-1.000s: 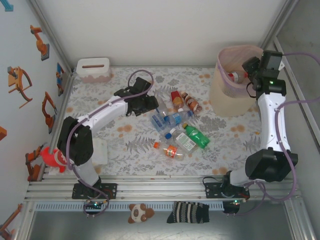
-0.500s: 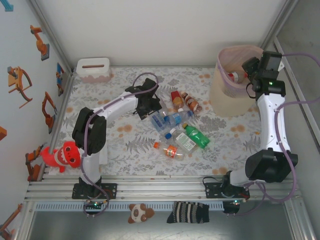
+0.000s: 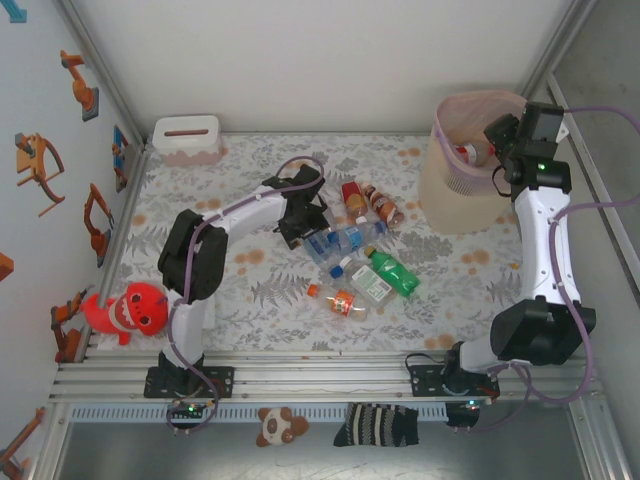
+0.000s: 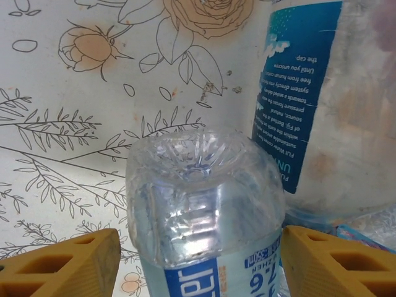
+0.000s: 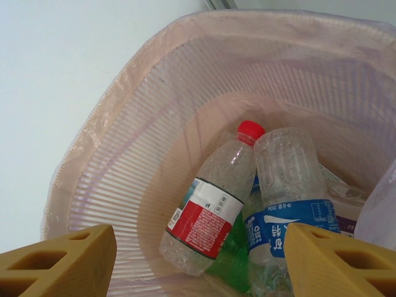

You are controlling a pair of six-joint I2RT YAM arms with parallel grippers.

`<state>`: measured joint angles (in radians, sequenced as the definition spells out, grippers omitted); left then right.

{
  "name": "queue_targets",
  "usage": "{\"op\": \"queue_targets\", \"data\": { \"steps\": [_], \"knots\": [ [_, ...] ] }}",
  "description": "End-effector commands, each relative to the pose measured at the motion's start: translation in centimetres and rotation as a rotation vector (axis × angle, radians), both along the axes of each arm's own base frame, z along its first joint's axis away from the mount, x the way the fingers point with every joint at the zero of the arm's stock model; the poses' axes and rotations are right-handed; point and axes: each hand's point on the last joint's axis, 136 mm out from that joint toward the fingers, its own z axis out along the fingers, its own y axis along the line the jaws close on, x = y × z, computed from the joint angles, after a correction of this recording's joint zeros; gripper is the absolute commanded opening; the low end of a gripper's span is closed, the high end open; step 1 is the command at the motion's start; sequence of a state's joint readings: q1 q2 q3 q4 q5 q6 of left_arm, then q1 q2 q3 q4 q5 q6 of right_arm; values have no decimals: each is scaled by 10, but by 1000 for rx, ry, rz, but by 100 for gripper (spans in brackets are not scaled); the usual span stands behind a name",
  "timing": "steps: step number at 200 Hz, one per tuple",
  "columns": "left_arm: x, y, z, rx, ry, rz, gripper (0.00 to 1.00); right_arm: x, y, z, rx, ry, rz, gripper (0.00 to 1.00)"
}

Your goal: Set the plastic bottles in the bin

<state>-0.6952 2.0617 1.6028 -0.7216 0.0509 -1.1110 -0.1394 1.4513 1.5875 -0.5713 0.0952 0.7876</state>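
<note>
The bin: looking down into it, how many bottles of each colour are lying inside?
red-labelled bottle: 1
blue-labelled bottle: 1
green bottle: 1, mostly buried
Total: 3 that can be made out in the bin; more may lie hidden underneath.

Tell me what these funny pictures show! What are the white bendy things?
They are two robot arms. One picture looks down from above; the other two come from little cameras on the arms' wrists. On the flowery table lies a pile of plastic bottles. The left gripper has a clear bottle between its jaws; I can't tell if it squeezes yet. The right gripper hangs open over the pink bin, with other bottles inside.
</note>
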Motion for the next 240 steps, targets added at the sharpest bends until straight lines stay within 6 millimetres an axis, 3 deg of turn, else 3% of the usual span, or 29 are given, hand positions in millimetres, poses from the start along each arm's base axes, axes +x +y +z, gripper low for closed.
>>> {"op": "queue_targets", "data": {
  "steps": [1, 68, 122, 185, 208, 240],
  "knots": [
    [-5, 1, -5, 18, 40, 17, 67, -4, 0, 3, -10, -9, -12, 71],
    [-5, 4, -15, 36, 55, 36, 63, -7, 0, 3, -9, -11, -14, 70],
    [1, 22, -4, 61, 2, 58, 56, -10, 1, 5, -7, -13, -11, 70],
    [19, 42, 39, 31, -171, 51, 49, -12, 11, 15, -17, -53, 57, 68],
    [27, 45, 62, -10, -280, 28, 48, -6, 39, 28, -47, -130, 249, 67],
    [34, 45, 112, -90, -501, -60, 46, -7, 84, 47, -55, -262, 528, 66]
  ]
}}
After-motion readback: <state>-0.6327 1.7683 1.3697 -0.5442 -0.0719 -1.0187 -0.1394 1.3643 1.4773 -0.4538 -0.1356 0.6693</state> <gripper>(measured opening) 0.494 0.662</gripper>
